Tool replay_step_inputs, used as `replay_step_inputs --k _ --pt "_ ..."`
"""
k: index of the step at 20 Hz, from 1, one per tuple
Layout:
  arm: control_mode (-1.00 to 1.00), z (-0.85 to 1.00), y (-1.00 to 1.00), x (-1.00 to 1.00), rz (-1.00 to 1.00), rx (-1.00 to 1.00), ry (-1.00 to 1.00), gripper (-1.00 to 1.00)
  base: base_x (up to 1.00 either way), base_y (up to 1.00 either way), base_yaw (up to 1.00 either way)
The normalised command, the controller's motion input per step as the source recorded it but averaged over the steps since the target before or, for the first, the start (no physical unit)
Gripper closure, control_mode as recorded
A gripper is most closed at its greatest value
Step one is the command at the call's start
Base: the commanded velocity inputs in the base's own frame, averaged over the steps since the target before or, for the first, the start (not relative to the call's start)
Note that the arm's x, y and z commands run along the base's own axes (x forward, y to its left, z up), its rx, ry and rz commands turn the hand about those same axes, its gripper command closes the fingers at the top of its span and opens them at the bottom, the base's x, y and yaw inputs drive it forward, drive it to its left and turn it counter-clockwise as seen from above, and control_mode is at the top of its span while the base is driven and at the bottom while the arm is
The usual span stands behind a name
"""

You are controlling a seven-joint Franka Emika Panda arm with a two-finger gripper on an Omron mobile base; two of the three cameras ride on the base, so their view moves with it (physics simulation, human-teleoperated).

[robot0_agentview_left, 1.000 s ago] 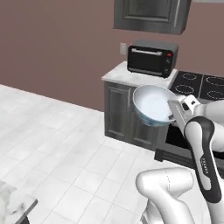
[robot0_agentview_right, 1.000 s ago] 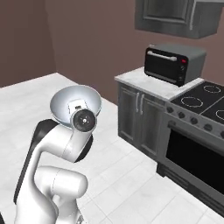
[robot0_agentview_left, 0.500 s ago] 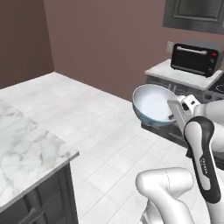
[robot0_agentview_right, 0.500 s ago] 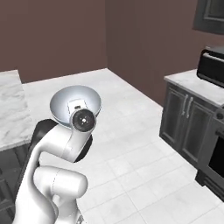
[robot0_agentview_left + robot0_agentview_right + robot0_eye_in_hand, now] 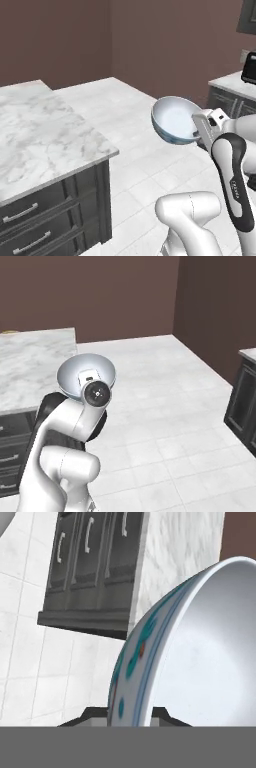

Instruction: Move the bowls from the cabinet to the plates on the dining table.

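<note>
Left base view: robot hand point(image 5: 200, 131) holds the patterned bowl point(image 5: 175, 120) up in the air.

Hand is clenched on the bowl's rim, w/ the bowl held open side up, so its pale blue inside faces the camera. Bowl hangs over the white tile floor point(image 5: 135, 165), near the dining surface point(image 5: 45, 140) but not on it. That surface has a white marble top w/ grey veins, and dark grey drawers point(image 5: 30, 225) under it. Right base view: the bowl's grey-looking inside sits just behind the hand, marble top off to the left. Hand view: bowl is very close, w/ blue-green and red marks on its outside, and dark doors w/ silver handles point(image 5: 89, 534) beyond it. Brown wall point(image 5: 150, 45) at the back.
</note>
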Motion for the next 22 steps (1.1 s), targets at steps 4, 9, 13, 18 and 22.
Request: replay_step_inputs --k 4,9,13,18,22 --pt "1.0 0.0 0.0 0.0 0.0 0.0 0.0 1.0 0.0 0.89 0.3" --pt "1.0 0.0 0.0 0.0 0.0 0.0 0.0 1.0 0.0 1.0 0.27" --pt "1.0 0.0 0.0 0.0 0.0 0.0 0.0 1.0 -0.01 1.0 0.27" --pt "1.0 0.0 0.0 0.0 0.0 0.0 0.0 1.0 -0.04 1.0 0.3" --pt "1.0 0.0 0.0 0.0 0.0 0.0 0.0 1.0 0.0 1.0 0.29"
